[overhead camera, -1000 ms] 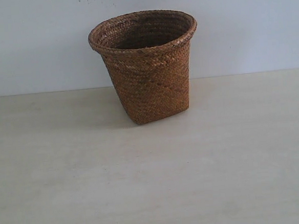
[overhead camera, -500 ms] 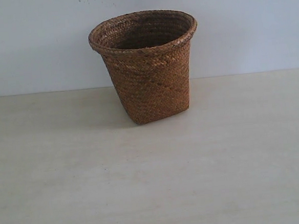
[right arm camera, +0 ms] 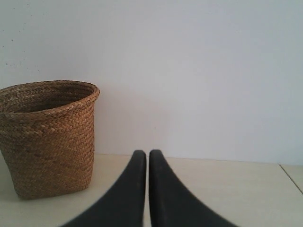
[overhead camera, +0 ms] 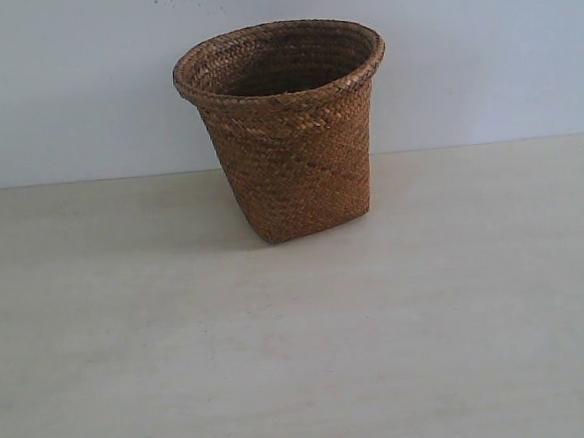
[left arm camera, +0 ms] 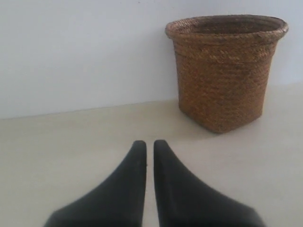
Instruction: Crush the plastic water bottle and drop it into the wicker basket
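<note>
Pale smooth table (overhead camera: 302, 359), tapered woven wicker basket (overhead camera: 288, 129), left claw (left arm camera: 149, 143) and right claw (right arm camera: 147, 152) closed

table (overhead camera: 302, 359) — pale wood | on it — wicker basket (overhead camera: 294, 169), upright

The wicker basket (overhead camera: 291, 169) stands upright near the wall (overhead camera: 62, 85); open table (overhead camera: 302, 359) before and beside it.

You are working at what looks like a staged test bench, lab-style. A pale wood-grain tabletop (overhead camera: 302, 359) meets a plain bluish-white wall (overhead camera: 62, 85), and a single wicker basket (overhead camera: 292, 149) stands on the tabletop near that wall.
</note>
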